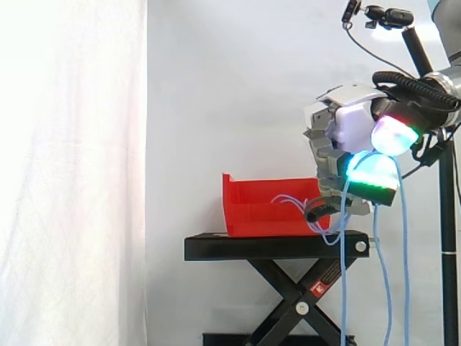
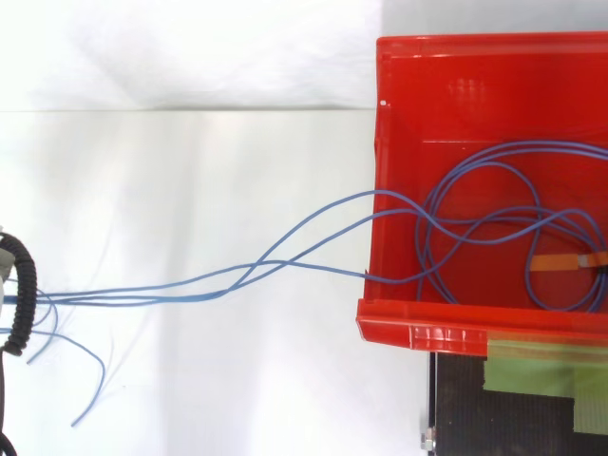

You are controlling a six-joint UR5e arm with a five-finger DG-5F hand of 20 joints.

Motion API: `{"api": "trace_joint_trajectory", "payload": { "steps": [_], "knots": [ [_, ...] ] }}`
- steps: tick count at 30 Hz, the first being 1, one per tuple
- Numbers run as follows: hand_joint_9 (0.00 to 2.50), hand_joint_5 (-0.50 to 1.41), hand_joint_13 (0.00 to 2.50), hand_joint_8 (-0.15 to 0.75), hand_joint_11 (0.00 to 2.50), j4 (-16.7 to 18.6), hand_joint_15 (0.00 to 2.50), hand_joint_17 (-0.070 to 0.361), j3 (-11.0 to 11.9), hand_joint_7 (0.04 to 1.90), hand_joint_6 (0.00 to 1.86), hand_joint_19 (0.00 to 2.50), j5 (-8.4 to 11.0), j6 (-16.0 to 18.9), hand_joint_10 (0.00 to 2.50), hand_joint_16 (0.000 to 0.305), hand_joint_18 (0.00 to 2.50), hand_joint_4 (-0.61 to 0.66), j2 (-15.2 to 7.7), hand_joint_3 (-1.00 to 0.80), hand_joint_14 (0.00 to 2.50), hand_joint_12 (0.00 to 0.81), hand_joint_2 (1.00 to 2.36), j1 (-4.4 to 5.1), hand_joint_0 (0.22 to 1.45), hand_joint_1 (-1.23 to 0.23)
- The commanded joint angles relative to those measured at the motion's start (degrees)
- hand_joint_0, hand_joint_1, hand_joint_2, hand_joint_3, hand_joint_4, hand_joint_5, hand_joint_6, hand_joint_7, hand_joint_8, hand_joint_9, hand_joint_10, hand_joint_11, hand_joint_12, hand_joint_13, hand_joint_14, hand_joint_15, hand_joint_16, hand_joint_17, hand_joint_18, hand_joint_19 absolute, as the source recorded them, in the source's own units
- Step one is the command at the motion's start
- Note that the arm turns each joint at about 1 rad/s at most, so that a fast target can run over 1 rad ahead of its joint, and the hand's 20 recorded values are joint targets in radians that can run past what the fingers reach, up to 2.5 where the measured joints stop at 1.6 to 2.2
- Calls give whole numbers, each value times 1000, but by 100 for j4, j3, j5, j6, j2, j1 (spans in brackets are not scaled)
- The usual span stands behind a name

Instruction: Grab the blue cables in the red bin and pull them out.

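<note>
The hand (image 1: 351, 131) hangs raised, palm turned down, its glowing fingertips (image 1: 392, 135) curled in and clenched round the blue cables (image 2: 114, 299). Several strands drop straight down from under the fingers. Others sag below the hand, then rise over the rim of the red bin (image 1: 252, 203), which sits lower than the hand on the black stand (image 1: 274, 247); loops lie coiled inside it.

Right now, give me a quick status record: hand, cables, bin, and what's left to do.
hand: raised beside the red bin, shut on the blue cables
blue cables: strands cross the bin wall to the hand; ends hang past the black stand
red bin: on the stand; loops and an orange tag lie inside
task: not finished
</note>
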Motion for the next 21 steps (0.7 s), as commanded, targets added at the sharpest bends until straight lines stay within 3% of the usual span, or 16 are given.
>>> {"api": "trace_joint_trajectory", "payload": {
  "steps": [1, 8, 14, 21],
  "knots": [
    [1024, 770, 1351, 242, 1062, -200, 1663, 102, 2, 670, 669, 1030, 0, 9, 27, 46, 963, 126, -2, -1000, 444, 285, 1000, 3, 820, -958],
    [1037, 720, 1348, 242, 1097, -674, 1672, 99, 2, 599, 865, 1037, -18, 18, 27, 44, 959, 128, 6, -1000, 438, 279, 1000, 20, 852, -970],
    [1036, 699, 1351, 239, 1117, -850, 1680, 98, 2, 578, 907, 1039, -9, 185, 27, 44, 961, 119, 6, -1000, 436, 283, 1000, 29, 878, -964],
    [1033, 716, 1349, 239, 1113, -1114, 1675, 98, 2, 614, 717, 1040, -9, 536, 27, 44, 963, 126, 6, -1000, 429, 278, 1000, 56, 875, -951]
  ]
}}
